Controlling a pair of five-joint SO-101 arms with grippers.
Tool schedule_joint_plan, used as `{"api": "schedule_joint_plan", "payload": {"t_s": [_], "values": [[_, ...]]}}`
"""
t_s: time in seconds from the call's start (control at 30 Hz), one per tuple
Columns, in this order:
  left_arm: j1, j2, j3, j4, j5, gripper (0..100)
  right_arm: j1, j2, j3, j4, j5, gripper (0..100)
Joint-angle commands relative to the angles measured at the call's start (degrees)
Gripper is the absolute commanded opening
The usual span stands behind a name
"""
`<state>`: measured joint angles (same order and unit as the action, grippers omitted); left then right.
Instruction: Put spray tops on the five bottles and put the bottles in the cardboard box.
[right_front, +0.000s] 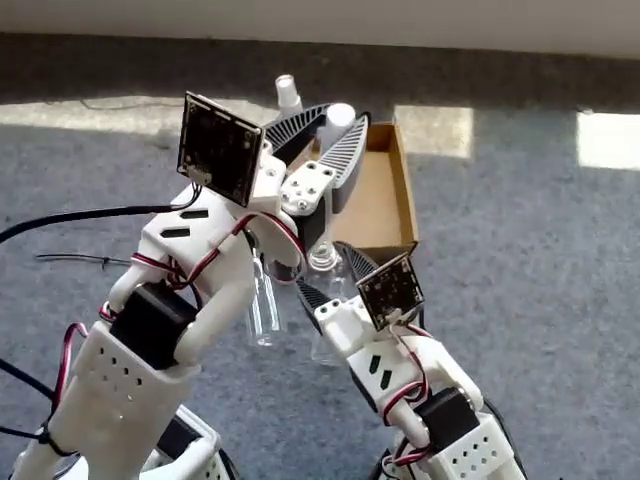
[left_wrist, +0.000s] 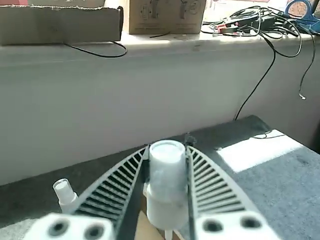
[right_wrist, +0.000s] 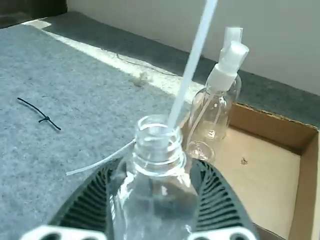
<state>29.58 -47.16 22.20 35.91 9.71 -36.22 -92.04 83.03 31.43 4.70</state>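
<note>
The spray top (left_wrist: 166, 182) is white, and its thin tube (right_wrist: 192, 60) is a pale white too. The bottle (right_wrist: 152, 192) is clear, without colour. The left gripper (left_wrist: 167, 148) and the right gripper (right_wrist: 154, 170) are black with a ribbed pattern. The cardboard box (right_front: 385, 200) is brown, and the table surface (right_front: 520, 290) is grey.

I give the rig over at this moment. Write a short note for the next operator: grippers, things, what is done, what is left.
Left gripper: shut on a spray top, held above the open bottle.
Right gripper: shut on that bottle; the top's tube reaches into its neck.
Done: two capped bottles stand at the cardboard box, inside or beside I cannot tell.
To do: seat this top, box the bottle, then the rest; one clear bottle is on the carpet.
</note>
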Motion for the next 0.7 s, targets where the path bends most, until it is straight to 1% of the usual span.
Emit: {"api": "schedule_joint_plan", "payload": {"t_s": [0.0, 0.13, 0.23, 0.37, 0.43, 0.5, 0.67], "values": [[1.0, 0.0, -2.5, 1.7, 0.0, 2, -0.1, -0.6, -0.6, -0.9, 0.4, 0.4], [1.0, 0.0, -2.7, 6.2, 0.0, 2, 0.2, -0.6, -0.7, -0.9, 0.2, 0.4], [-0.4, 0.0, -2.6, 9.9, 0.0, 2, 2.4, -0.7, -0.8, -0.9, 0.1, 0.4], [-3.6, 0.1, -1.1, 10.3, 0.0, 2, 3.2, -0.7, -0.9, -0.9, -0.8, 0.4], [-3.6, 0.1, 0.7, 10.5, 0.0, 2, 3.3, -0.7, -1.0, -0.9, -2.9, 0.4], [-3.4, 0.1, 3.4, 10.4, -0.5, 3, 3.3, -0.7, -1.0, -0.9, -3.3, 0.4], [1.5, 0.1, 7.8, 10.3, -8.9, 3, 3.3, -0.7, -0.9, -0.9, -3.3, 0.4]]}}
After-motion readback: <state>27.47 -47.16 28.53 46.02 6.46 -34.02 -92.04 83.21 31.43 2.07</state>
